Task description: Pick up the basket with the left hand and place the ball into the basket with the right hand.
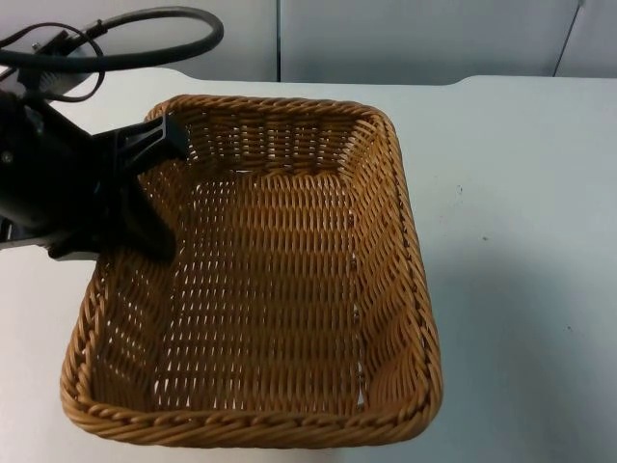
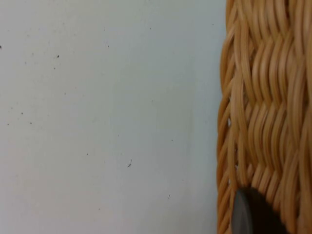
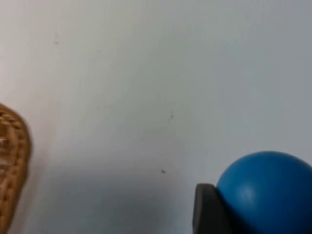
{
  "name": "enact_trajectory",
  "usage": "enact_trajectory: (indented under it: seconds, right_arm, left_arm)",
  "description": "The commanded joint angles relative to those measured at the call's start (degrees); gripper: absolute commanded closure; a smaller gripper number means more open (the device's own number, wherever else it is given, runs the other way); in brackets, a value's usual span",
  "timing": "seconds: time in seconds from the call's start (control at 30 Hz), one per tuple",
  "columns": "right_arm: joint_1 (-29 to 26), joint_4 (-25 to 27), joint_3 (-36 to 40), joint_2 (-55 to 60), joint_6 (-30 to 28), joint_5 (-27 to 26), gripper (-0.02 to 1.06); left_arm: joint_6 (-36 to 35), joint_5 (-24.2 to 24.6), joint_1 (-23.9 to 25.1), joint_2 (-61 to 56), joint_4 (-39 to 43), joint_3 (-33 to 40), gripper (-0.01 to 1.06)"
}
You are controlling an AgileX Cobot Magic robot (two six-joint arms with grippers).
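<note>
A woven tan basket (image 1: 260, 289) fills most of the top view, resting on the white table (image 1: 521, 193) and empty inside. My left gripper (image 1: 154, 188) comes in from the left and is shut on the basket's left rim, with one finger (image 1: 149, 231) inside the wall. In the left wrist view the basket's weave (image 2: 265, 112) lies against a black fingertip (image 2: 246, 212). My right gripper (image 3: 253, 225) is shut on a blue ball (image 3: 265, 187), which presses against its black fingertip (image 3: 207, 209) above the table. A corner of the basket (image 3: 12, 161) shows beside it.
The grey partition wall (image 1: 415, 39) runs along the table's far edge. Bare white table (image 3: 146, 73) stretches to the right of the basket and under the ball.
</note>
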Motion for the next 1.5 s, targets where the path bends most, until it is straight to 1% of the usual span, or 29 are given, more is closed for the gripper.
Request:
enact_trajectory:
  seconds: [0.0,0.03,0.07,0.13,0.23,0.27,0.33,0.4,0.5,0.67,0.83,0.9,1.0,1.13,1.47]
  right_arm:
    - [3.13,1.17,-0.40,-2.21,-0.45,0.51,1.05]
    - [5.36,1.59,-0.40,-2.80,-0.45,0.61,1.05]
    - [5.36,1.59,-0.40,-2.80,-0.45,0.61,1.05]
    - [10.34,2.31,-0.40,-3.28,-0.45,0.92,1.05]
    - [15.48,2.36,-0.40,-2.41,-0.45,0.71,1.05]
    - [15.48,2.36,-0.40,-2.41,-0.45,0.71,1.05]
    - [18.30,2.91,-0.40,-1.60,-0.20,0.12,1.05]
    - [19.22,3.65,-0.40,-1.06,-0.20,-0.31,1.05]
    - [22.04,4.11,-0.27,1.38,-0.05,-1.53,1.05]
    - [23.76,6.18,-0.27,5.58,-0.05,-2.27,1.05]
    - [25.23,6.82,-0.27,10.28,-0.28,-3.27,1.05]
    - [25.40,6.82,-0.27,11.15,-0.28,-3.79,1.05]
    - [25.63,8.58,-0.27,14.01,-0.56,-5.72,1.05]
    - [25.63,9.56,-0.27,16.62,-0.69,-7.44,1.05]
    - [25.63,10.17,-0.27,21.86,-0.69,-9.46,1.05]
  left_arm:
    - [-0.35,0.46,-0.42,-0.78,-0.89,-0.08,1.05]
    - [-0.35,0.46,-0.42,-0.78,-0.89,-0.08,1.05]
    - [-0.35,0.46,-0.42,-0.78,-0.89,-0.08,1.05]
    - [-0.35,0.57,-0.42,-0.78,-0.89,-0.08,1.05]
    - [-0.35,0.57,-0.42,-0.78,-0.89,-0.08,1.05]
    - [-0.35,0.57,-0.42,-0.78,-0.89,-0.08,1.05]
    - [-0.35,0.69,-0.42,-0.78,-0.87,-0.08,1.05]
    - [-0.35,0.85,-0.42,-0.78,-0.87,-0.08,1.05]
    - [-0.35,0.97,-0.42,-0.78,-0.87,-0.08,1.05]
    - [-0.35,0.99,-0.42,-0.78,-1.01,-0.08,1.05]
    - [-0.25,0.99,-0.42,-0.78,-0.98,-0.08,1.05]
    - [-0.25,0.99,-0.42,-0.78,-0.98,-0.08,1.05]
    - [-0.25,0.99,-0.42,-0.78,-0.98,-0.08,1.05]
    - [-0.25,0.99,-0.42,-0.78,-0.98,-0.08,1.05]
    - [-0.03,0.99,-0.42,-0.78,-0.98,-0.08,1.05]
